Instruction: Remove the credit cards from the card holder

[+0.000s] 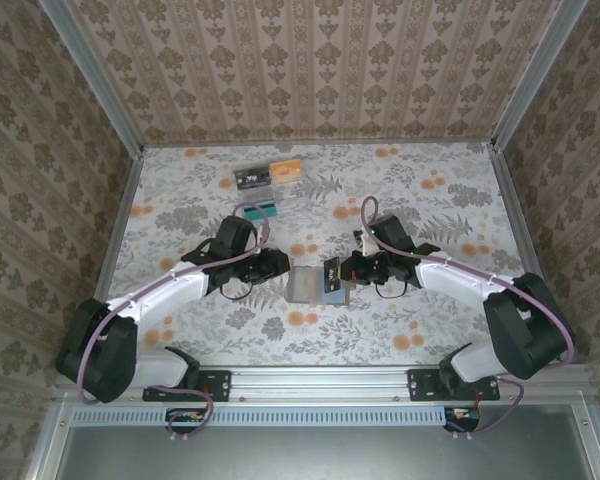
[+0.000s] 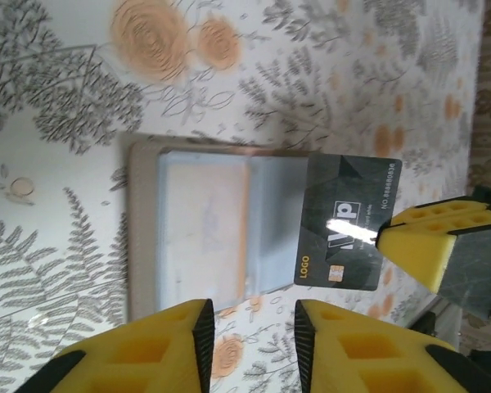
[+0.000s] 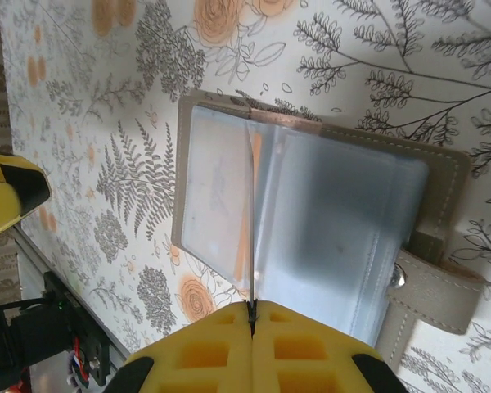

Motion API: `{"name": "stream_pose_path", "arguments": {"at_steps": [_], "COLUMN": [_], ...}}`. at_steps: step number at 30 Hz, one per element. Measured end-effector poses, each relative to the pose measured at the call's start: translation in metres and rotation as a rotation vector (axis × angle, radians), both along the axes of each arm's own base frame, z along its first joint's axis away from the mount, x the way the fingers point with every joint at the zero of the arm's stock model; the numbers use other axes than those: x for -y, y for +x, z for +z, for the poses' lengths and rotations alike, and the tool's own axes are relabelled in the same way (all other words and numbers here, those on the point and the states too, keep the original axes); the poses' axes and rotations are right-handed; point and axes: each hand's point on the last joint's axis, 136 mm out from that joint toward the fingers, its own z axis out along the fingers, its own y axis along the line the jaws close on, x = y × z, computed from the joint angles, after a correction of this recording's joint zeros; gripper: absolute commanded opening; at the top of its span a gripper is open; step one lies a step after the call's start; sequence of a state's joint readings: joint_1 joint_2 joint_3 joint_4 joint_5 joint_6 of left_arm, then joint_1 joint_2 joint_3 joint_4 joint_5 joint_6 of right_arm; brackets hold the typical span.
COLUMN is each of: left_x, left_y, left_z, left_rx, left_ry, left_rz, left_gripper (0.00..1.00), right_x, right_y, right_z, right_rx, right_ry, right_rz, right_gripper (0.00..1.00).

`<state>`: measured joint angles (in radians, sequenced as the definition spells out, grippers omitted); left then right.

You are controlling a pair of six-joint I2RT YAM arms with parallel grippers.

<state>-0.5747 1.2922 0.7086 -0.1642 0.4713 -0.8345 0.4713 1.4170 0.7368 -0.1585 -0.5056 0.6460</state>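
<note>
One credit card [image 2: 344, 217] sits pinched in our right gripper [image 3: 251, 315], jaws shut, to clear the card holder [image 3: 335, 213]. Left gripper [image 2: 252, 332] jaws hang part open, empty.

- This is most likely a robot test cell in a lab or workshop, dressed up to look homelike rather than being a lived-in room.
- Walls [image 1: 310, 60] of damask-patterned wallpaper close in three sides, set in bare aluminium frame posts [image 1: 88, 75].
- The table [image 1: 420, 330] wears a floral cover of grey ferns and orange roses.
- The left arm [image 1: 150, 300] and the right arm [image 1: 460, 275] are bolted to a metal rail [image 1: 320, 381] at the near edge.
- A slotted metal strip [image 1: 310, 415] runs just below that rail.
</note>
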Motion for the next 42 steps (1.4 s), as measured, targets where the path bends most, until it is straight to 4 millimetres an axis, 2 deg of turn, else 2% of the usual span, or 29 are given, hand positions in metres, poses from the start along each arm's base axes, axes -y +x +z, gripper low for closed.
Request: {"name": "stream_pose_path", "arguments": {"at_steps": [9, 15, 21, 34, 40, 42], "left_x": [0.021, 0.037, 0.045, 0.054, 0.059, 0.060], "left_y": [0.018, 0.022, 0.023, 0.020, 0.020, 0.020], "left_z": [0.044, 0.074, 0.084, 0.092, 0.096, 0.099], "left_rx": [0.048, 0.077, 0.073, 0.061, 0.053, 0.055], "left_ry": [-0.203, -0.345, -0.405, -0.459, -0.491, -0.498], "left_rz": [0.035, 0.005, -0.018, -0.055, -0.068, -0.071], "left_gripper": [0.43, 0.40, 0.36, 0.28, 0.19, 0.12], "right_x": [0.005, -0.001, -0.012, -0.022, -0.024, -0.024], "right_y": [0.006, 0.016, 0.018, 0.018, 0.019, 0.020], "right_z": [0.064, 0.093, 0.115, 0.128, 0.128, 0.128], "right_rx": [0.162, 0.197, 0.217, 0.207, 0.206, 0.207], "right_ry": [0.116, 0.246, 0.348, 0.435, 0.446, 0.449], "right_rz": [-0.021, -0.030, -0.007, 0.030, 0.038, 0.040], "right_gripper": [0.00, 0.00, 0.00, 0.00, 0.00, 0.00]}}
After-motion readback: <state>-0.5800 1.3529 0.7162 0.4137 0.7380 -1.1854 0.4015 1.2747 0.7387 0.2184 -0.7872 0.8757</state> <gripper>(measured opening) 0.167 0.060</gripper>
